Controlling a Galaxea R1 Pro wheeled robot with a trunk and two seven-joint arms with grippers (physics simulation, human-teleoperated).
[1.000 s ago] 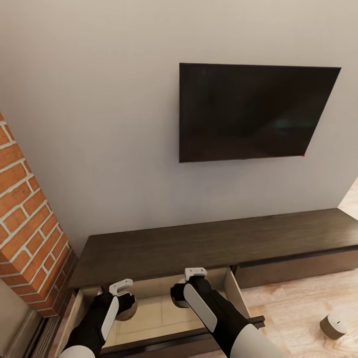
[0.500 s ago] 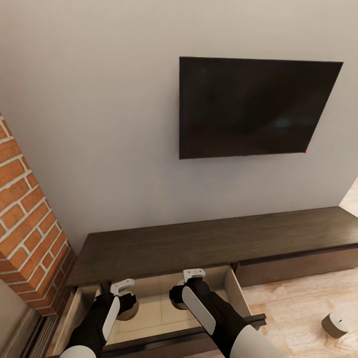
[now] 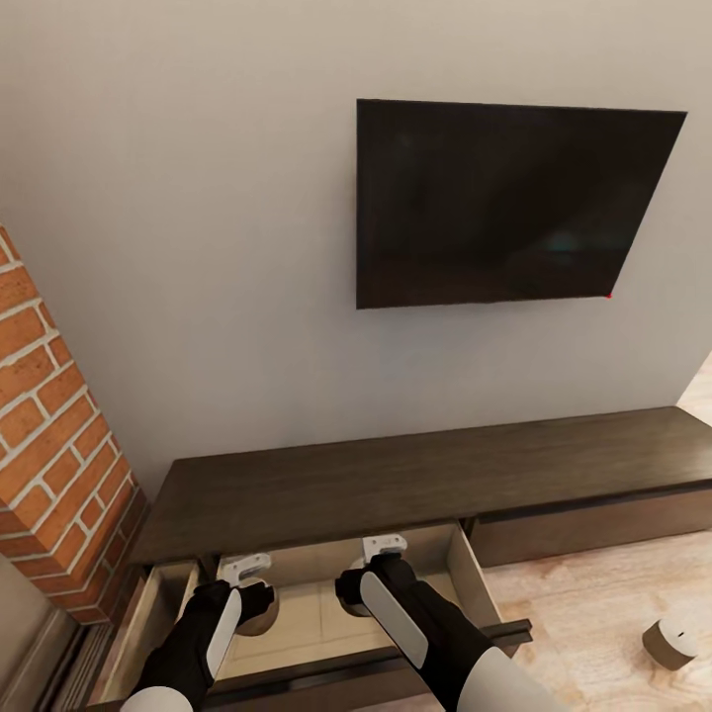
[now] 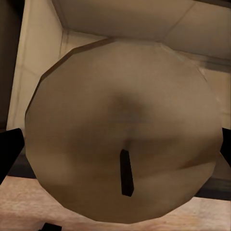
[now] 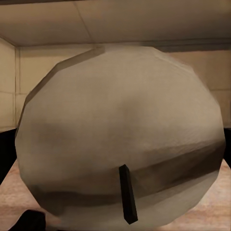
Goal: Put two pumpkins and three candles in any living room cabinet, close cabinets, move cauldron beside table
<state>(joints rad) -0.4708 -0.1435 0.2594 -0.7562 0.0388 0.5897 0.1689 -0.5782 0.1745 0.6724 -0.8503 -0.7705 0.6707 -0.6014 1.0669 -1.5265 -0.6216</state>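
I'm looking at a pale grey wall (image 3: 198, 247) that takes up most of the head view, with a dark television (image 3: 504, 203) mounted on it toward the right and a red brick pillar (image 3: 49, 435) at the left edge. Along the foot of the wall runs the cabinet (image 3: 415, 475), long, low and dark brown. Its near left drawer (image 3: 316, 618) stands pulled open toward me, showing a pale tan floor inside; the drawer front to its right is flush with the unit. Light wooden floor (image 3: 593, 603) shows at the lower right.

Both my arms reach down into the open drawer. My left claw (image 3: 252, 603) is clenched on a candle (image 4: 122, 130): in the left wrist view its broad tan top with a short dark wick sits right against the camera, with dark fingers (image 4: 9, 149) pressing at each side and the drawer's pale floor and walls behind. My right claw (image 3: 361, 593) grips a second candle (image 5: 120, 134) the same way, its grey-tan top and wick close up, the drawer's back wall beyond it. Both candles hang inside the drawer; I cannot tell whether they touch its floor.

A third candle (image 3: 670, 641) stands on the floor at the far right, well apart from the cabinet.
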